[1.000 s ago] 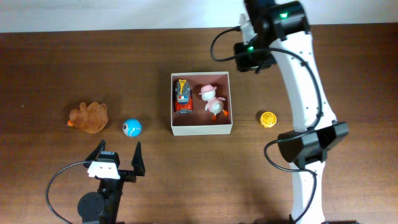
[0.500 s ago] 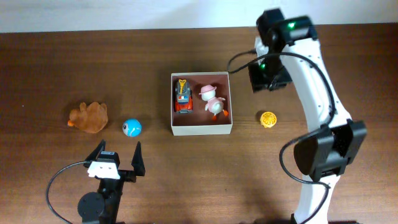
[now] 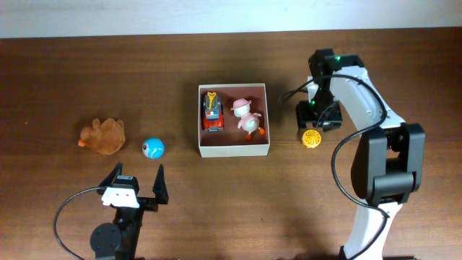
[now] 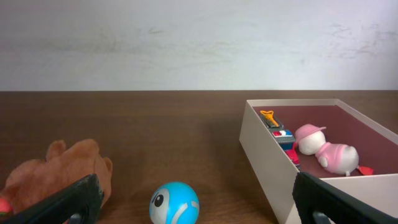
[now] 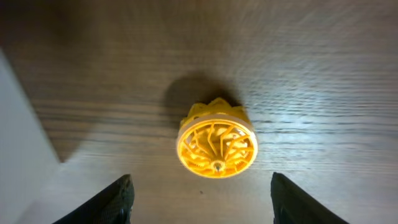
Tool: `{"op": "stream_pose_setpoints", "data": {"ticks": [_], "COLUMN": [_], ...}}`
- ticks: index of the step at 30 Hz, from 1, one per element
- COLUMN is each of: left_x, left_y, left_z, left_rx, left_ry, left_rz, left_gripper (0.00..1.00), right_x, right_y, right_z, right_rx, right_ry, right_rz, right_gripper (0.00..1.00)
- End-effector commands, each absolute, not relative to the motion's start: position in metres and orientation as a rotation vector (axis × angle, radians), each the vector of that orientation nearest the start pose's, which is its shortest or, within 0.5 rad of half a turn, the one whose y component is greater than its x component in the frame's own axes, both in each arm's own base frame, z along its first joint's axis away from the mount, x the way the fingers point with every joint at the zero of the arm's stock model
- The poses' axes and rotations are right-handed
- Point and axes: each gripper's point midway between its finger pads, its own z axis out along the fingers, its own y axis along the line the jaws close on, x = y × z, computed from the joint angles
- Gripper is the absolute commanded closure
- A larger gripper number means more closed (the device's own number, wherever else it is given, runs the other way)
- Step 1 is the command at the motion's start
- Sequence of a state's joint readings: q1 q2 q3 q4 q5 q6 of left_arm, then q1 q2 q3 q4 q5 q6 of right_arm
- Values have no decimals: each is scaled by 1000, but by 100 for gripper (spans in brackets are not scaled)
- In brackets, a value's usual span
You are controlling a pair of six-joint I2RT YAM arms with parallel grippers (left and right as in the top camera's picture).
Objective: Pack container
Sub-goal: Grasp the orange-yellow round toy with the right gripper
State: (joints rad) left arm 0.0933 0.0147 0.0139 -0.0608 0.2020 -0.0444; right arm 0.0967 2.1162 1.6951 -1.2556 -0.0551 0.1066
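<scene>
Brown plush toy (image 4: pixel 56 171) and container (image 4: pixel 264 158) partly beyond the left wrist view's edges.

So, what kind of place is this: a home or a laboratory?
Probably a robotics lab or test bench, not a home: a white robot arm at a wooden table against a white wall, with a blue ball and open container set out.

One container (image 3: pixel 233 152), the only box on the worktop, sits near its middle. There are five small toys in all. Two lie inside the box: one red toy truck (image 3: pixel 211 112) and one pink-and-white duck (image 3: pixel 246 118). Three are loose on the wood — one brown plush (image 3: pixel 102 136) and one blue ball (image 3: pixel 152 148) toward the left edge, one yellow openwork wheel (image 3: pixel 311 139) toward the right edge.
</scene>
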Motion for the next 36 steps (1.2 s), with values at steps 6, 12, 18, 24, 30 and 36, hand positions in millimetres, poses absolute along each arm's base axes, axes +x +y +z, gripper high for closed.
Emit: {"op": "stream_pose_setpoints", "data": {"ticks": [6,12,18,24,30,36], "left_x": [245,245,245,245,245,245], "left_y": [-9,-9,-9,-9,-9,-9], "left_z": [161,161,161,161,161,161], "left_rx": [44,44,44,44,44,44], "left_ry": [1629,1629,1629,1629,1630,1629], "left_rz": [-104,-104,-104,-104,-104,-104], "left_gripper": [0,0,0,0,0,0], "right_x": [352,349,361,367,367,368], "right_y": [46,40,41,41,41,41], "right_z": [11,0,-2,-3,-3,0], "right_rx": [78,103,93,74,65,66], "right_ry": [3304,3300,3254,3226,3227,3229], "right_rz": [100,102,109,112,113,114], "right_gripper": [35,35,36,37,56,56]}}
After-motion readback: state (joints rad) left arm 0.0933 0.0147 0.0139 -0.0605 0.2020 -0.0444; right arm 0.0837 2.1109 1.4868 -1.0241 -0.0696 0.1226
